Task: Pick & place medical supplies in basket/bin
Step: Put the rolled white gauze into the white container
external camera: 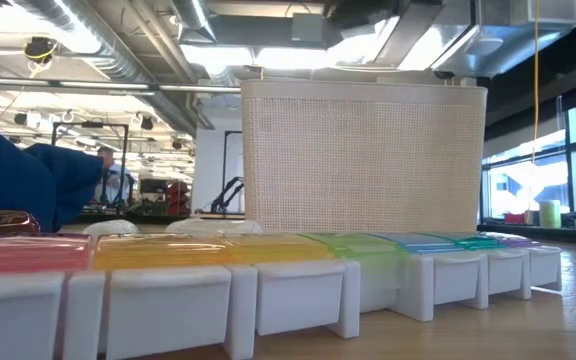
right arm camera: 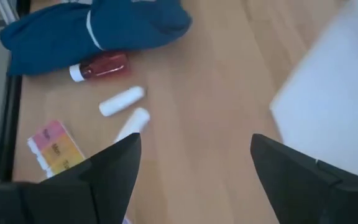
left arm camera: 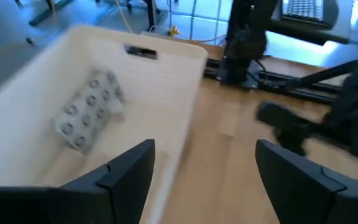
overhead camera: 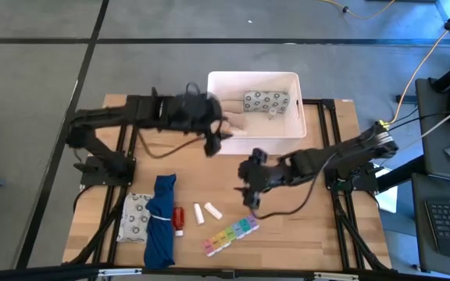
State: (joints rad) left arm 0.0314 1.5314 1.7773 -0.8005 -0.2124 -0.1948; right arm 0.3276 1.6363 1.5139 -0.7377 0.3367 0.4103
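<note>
On the tabletop (overhead camera: 303, 234) near its front edge we see the rainbow pill organizer (overhead camera: 231, 234), long axis diagonal, far end pointing toward the right arm. We judge it light, stiff, slick plastic; best pinched across its narrow width at mid-length. Just beside it two white gauze rolls (overhead camera: 207, 211), soft and light, lie side by side, both angled; then the red tube (overhead camera: 178, 219) against the blue cloth (overhead camera: 161, 222). One patterned packet (overhead camera: 266, 101) already lies in the white bin (overhead camera: 291, 78). Right gripper (overhead camera: 248, 195) hovers behind and to the right of the rolls, fingers open, empty. Left gripper (overhead camera: 219, 136) sits at the bin's near rim, fingers open, empty.
</note>
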